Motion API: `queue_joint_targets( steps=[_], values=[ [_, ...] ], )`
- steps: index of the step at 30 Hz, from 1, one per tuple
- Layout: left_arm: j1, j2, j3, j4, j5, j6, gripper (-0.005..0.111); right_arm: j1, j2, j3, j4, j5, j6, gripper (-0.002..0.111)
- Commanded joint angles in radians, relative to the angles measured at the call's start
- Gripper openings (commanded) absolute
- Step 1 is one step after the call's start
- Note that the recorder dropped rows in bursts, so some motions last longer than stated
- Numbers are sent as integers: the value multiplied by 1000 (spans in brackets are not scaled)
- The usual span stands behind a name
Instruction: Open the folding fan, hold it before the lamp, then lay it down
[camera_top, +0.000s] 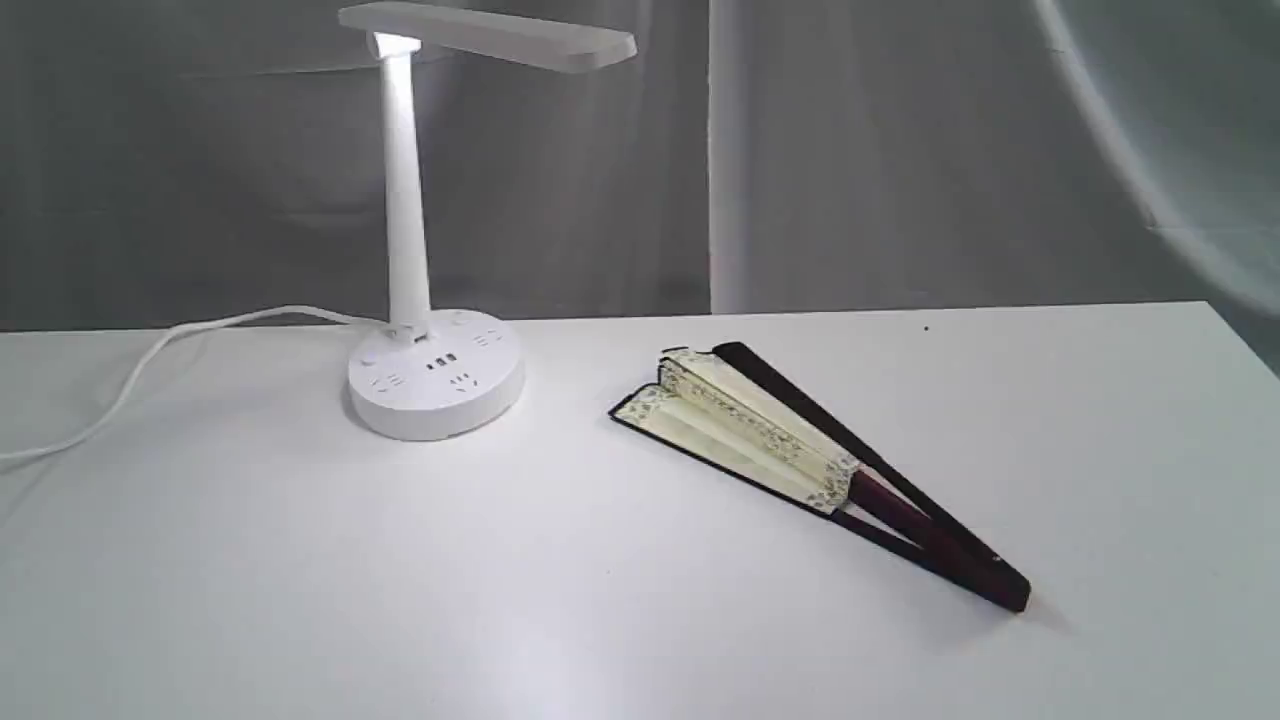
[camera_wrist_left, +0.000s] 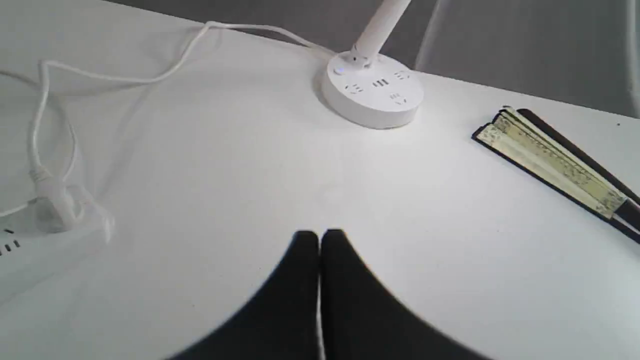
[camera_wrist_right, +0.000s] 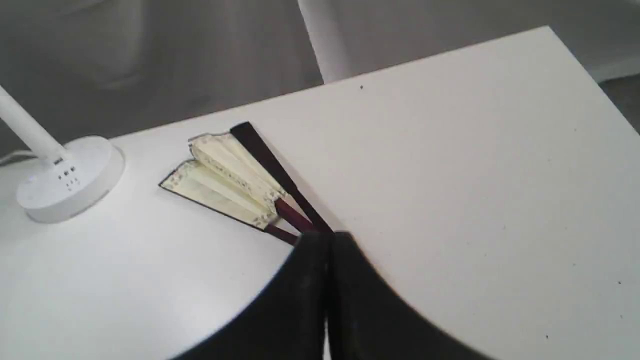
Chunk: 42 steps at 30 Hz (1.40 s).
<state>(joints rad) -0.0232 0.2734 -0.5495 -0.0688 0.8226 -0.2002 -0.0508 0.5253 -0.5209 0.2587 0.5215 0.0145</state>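
Observation:
The folding fan (camera_top: 770, 440) lies nearly folded on the white table, right of centre, its cream pleats a little spread and its dark maroon ribs pointing toward the near right. The white lamp (camera_top: 430, 370) stands at the back left, lit, with its bar head over its round base. Neither arm shows in the exterior view. In the left wrist view my left gripper (camera_wrist_left: 320, 235) is shut and empty above bare table, with the lamp (camera_wrist_left: 372, 95) and the fan (camera_wrist_left: 555, 160) ahead. My right gripper (camera_wrist_right: 330, 237) is shut and empty, its tips covering the rib end of the fan (camera_wrist_right: 230, 180).
The lamp's white cord (camera_top: 150, 360) trails off to the left across the table. In the left wrist view a plug and power strip (camera_wrist_left: 45, 210) lie by the cord. Grey curtain hangs behind the table (camera_top: 300, 600), whose right edge (camera_wrist_right: 590, 75) is well away from the fan.

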Motion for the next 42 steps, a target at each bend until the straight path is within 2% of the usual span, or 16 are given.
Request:
queue_joint_targets(
  steps=[1,6,10,15,20,27,30,42],
  values=[
    [-4,93,-3,-29,-65,2,0,2,118,-50,-11,12,-44,0],
    [-4,220,-3,-58,-118,29,0,2,262,-115,-11,25,-89,2],
    [-4,334,-3,-96,-145,33,0,2,370,-165,-11,35,-93,16],
    [-4,469,-44,-177,-130,159,0,2,466,-190,-4,35,-93,30],
    [-4,603,-136,-185,-69,212,0,2,555,-191,65,25,-107,28],
    [-4,771,-251,-185,-8,235,0,2,681,-191,234,-17,-250,27],
    [-4,821,-279,-185,2,251,0,2,739,-204,241,-9,-256,27],
    [-4,985,-294,-183,-30,257,0,2,988,-467,275,163,-278,27]
  ],
)
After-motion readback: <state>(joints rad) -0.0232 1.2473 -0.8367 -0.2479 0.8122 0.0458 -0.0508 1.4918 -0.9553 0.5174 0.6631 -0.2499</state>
